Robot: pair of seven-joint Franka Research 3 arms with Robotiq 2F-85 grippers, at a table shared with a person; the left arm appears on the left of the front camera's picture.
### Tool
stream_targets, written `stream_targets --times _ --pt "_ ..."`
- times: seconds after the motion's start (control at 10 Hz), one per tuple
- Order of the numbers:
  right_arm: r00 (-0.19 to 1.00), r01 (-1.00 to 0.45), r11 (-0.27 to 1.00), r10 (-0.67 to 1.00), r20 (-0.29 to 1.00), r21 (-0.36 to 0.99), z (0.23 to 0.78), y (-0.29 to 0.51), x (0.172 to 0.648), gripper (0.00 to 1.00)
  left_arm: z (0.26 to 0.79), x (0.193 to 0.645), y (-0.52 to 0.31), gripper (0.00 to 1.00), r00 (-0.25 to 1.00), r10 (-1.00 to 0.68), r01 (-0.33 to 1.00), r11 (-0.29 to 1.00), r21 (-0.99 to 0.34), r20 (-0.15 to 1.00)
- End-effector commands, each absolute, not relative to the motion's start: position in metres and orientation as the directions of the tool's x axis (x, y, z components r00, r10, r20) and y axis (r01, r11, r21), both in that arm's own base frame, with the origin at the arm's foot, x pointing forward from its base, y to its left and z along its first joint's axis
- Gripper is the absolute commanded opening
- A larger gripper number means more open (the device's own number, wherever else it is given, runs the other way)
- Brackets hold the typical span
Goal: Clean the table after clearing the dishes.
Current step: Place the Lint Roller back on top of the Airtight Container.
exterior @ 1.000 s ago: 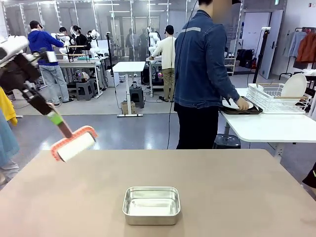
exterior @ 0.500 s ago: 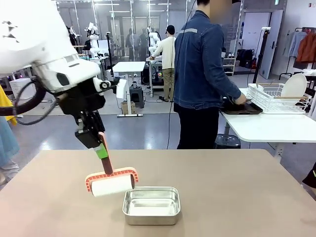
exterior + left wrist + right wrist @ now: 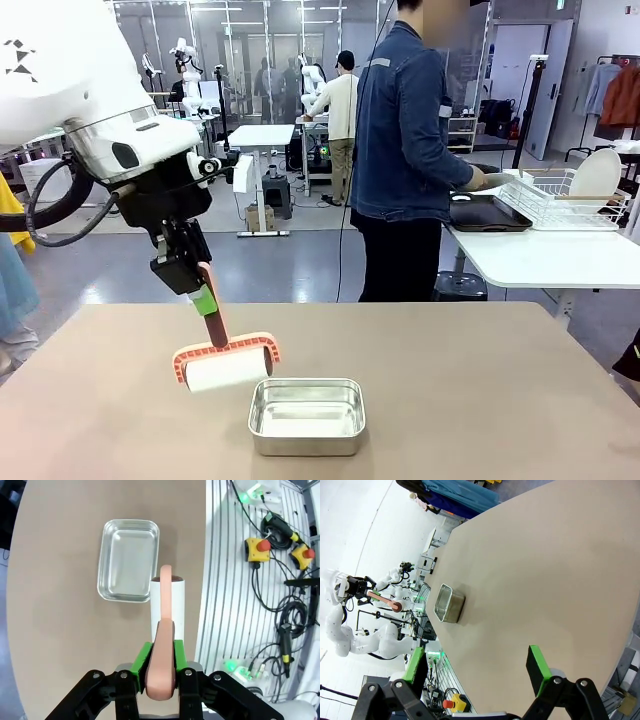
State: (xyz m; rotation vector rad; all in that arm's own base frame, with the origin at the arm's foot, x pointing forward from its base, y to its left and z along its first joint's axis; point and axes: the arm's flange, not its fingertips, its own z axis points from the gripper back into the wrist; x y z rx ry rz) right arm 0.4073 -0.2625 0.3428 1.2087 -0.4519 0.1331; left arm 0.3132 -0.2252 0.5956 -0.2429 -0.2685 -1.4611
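- Left tool (image 3: 203,300) angled down over the tabletop (image 3: 480,390), pinching roller handle (image 3: 161,660); roller (image 3: 227,368) beside steel pan (image 3: 306,415).
- Right tool (image 3: 477,667) spread wide, holding nothing.

— What sort of place is this?
— A robotics lab: beyond the left gripper (image 3: 205,300), white robot arms (image 3: 187,62) stand at other work tables (image 3: 262,136).
— Anything closer?
— Emergency-stop buttons (image 3: 257,548) and cables (image 3: 280,605) beside it.
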Motion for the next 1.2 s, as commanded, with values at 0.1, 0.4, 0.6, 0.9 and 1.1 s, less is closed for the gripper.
stream_targets --times 0.1,0.4,0.6,0.9,1.1 --pt "0.899 -0.341 0.353 -0.148 0.412 0.871 0.345 -0.26 0.407 1.0 0.583 0.321 -0.267 0.23 -0.013 -0.953 0.998 0.006 0.064 0.302" --pt "0.899 -0.341 0.353 -0.148 0.412 0.871 0.345 -0.26 0.407 1.0 0.559 0.353 -0.296 0.23 -0.046 -0.947 0.999 -0.048 0.0 0.317" --pt "0.899 -0.341 0.353 -0.148 0.412 0.871 0.345 -0.26 0.407 1.0 0.543 0.371 -0.32 0.23 -0.062 -0.963 0.998 -0.067 -0.012 0.262" --pt "0.899 -0.341 0.353 -0.148 0.412 0.871 0.345 -0.26 0.407 1.0 0.513 0.406 -0.358 0.23 -0.053 -0.976 0.997 -0.062 -0.036 0.209" --pt "0.899 -0.341 0.353 -0.148 0.412 0.871 0.345 -0.26 0.407 1.0 0.489 0.427 -0.374 0.23 -0.031 -0.983 0.998 -0.04 -0.046 0.18"
